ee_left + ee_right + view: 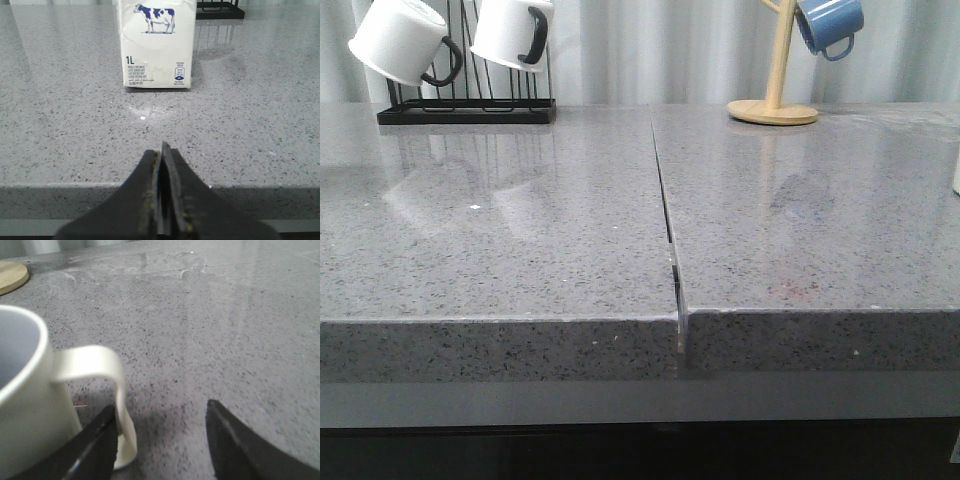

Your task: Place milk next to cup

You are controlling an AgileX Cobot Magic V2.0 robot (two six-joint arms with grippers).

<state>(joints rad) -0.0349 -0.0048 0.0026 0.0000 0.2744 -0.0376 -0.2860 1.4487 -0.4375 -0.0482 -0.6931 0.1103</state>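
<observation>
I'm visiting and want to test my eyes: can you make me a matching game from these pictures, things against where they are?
Things:
1. milk carton
2. blue mug
3. white mugs with black handles
4. cup

Places:
A. on the wooden stand
B. on the black rack
C. beside the right gripper, fingers apart
D. upright ahead of the left gripper, fingers together

Pairs: 1-D, 2-A, 3-B, 4-C

The milk [156,47] carton's front reads "1L" under a cow picture; smaller print is illegible.
</observation>
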